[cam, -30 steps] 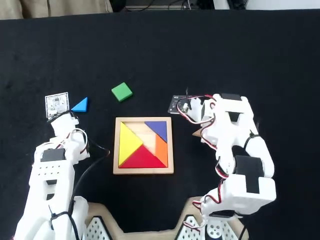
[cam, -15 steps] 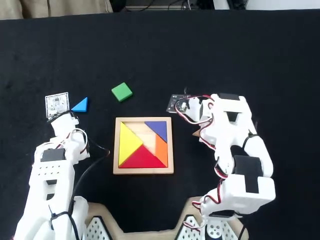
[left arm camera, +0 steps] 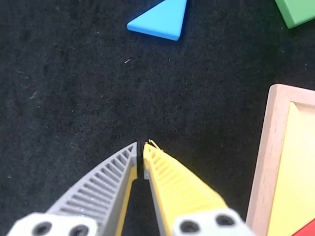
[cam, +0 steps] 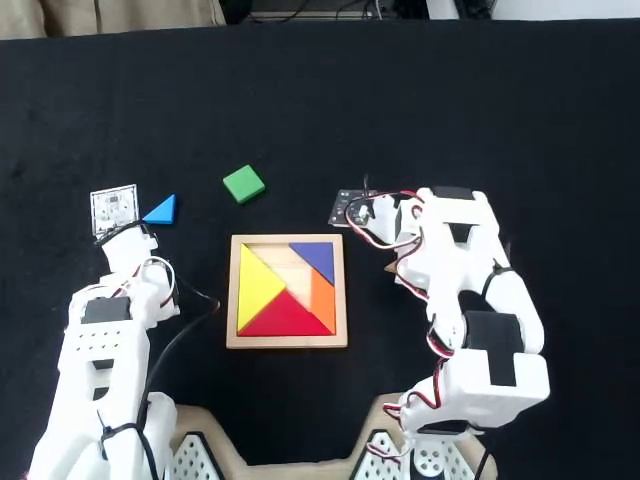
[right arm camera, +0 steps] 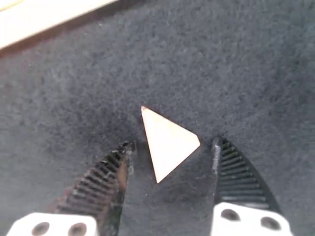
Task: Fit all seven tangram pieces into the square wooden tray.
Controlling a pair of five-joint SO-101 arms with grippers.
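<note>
The square wooden tray (cam: 287,341) lies at the table's centre, holding yellow, red, orange and dark blue pieces. A small pale triangle (right arm camera: 169,142) rests on the cloth just right of the tray, between the fingers of my open right gripper (right arm camera: 170,150), which straddles it without a visible grip. The green square (cam: 244,184) and the light blue triangle (cam: 161,210) lie loose beyond the tray's far left corner. My left gripper (left arm camera: 141,148) is shut and empty, low over the cloth, short of the blue triangle (left arm camera: 160,19) and left of the tray rim (left arm camera: 262,167).
The black cloth covers the whole table, with wide room at the back and right. The right arm (cam: 460,260) stands close to the tray's right edge, the left arm (cam: 110,330) to its left. A corner of the green square (left arm camera: 298,11) shows past the blue triangle.
The right arm's wrist has shifted slightly left, toward the tray. The left arm and the pieces have kept still.
</note>
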